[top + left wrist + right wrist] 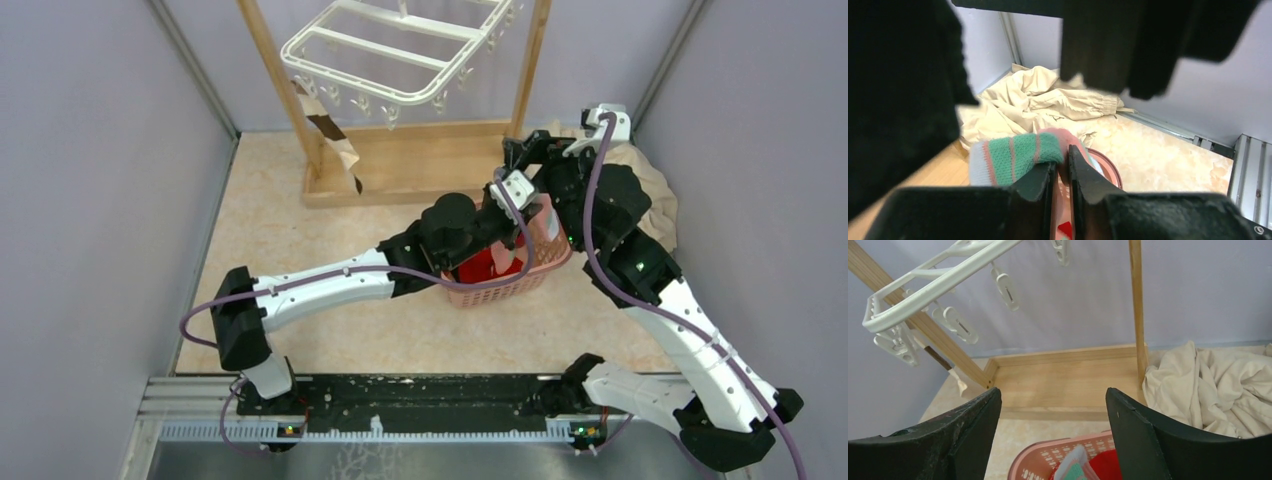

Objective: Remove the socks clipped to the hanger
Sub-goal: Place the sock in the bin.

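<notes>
Left wrist view: a dark blurred mass [898, 100] swallows everything from 9 round to 12 o'clock. The left gripper [1062, 162] sits at 6 with a green-striped sock [1018, 155] over its tips, pinched or merely draped, can't tell. In the right wrist view, the hanger [923, 290] runs off at 12, the pink basket [1043, 457] is sliced away at 6 and the beige cloth [1228, 385] at 3. Overhead, both arms blanket most of that basket, but the left gripper is in view.

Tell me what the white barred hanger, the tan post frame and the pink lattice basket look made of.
White barred hanger: smooth, glossy moulded plastic, apparently. Tan post frame: light wood, matt; grain shows faintly. Pink lattice basket: moulded plastic, likely, given its even perforated wall.
</notes>
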Motion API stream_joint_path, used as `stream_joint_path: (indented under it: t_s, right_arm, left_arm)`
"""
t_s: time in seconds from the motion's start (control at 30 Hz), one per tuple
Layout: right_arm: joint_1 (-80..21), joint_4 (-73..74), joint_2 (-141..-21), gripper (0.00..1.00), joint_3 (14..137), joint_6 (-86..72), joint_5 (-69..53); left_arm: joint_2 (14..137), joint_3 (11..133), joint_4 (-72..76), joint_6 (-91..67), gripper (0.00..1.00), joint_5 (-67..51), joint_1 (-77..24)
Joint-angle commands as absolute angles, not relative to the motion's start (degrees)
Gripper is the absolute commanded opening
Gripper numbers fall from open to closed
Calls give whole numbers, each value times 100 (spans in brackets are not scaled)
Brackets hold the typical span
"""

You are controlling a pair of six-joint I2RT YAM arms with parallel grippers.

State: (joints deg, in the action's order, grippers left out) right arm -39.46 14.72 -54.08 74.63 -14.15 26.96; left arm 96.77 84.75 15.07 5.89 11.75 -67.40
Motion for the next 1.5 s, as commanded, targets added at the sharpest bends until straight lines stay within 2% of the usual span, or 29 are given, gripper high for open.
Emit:
stream_joint_path:
  t_s: [0.0,0.2,0.3,0.4,0.43,0.8,0.97,1.13,1.37,1.47]
  right_arm:
    - [-3920,1333,-5317,77,7539,-1424,2730]
    - [-3896,1410,-5629,78,7785,-1400,2393]
    - [-3889,1368,-5801,78,7909,-1330,2196]
    - [-3889,1328,-5934,78,8035,-1259,2065]
    - [-3891,1303,-5967,78,8076,-1226,1976]
    - [-3893,1158,-6496,78,8876,-928,735]
    - [-3885,796,-6884,78,9145,-913,-273]
    - [-3901,499,-7351,76,9431,-1048,-712]
    - [-3946,303,-7799,73,9557,-1173,-872]
    - [-3946,363,-7674,72,9357,-1186,-614]
  left_arm:
    - [9709,8183,1529,392,22,1369,-6661]
    - [9436,7693,1498,144,58,1280,-6480]
    - [9215,7656,1365,111,66,1105,-6478]
    - [8976,7628,1292,78,93,945,-6478]
    - [8919,7643,1213,79,98,905,-6478]
    - [7992,7141,912,-120,99,1075,-6478]
    - [7546,6881,809,-122,98,1635,-6469]
    - [6976,6626,763,-119,99,1913,-6434]
    - [6557,6236,850,-302,99,1458,-6151]
    - [6697,6002,1285,-464,99,910,-5980]
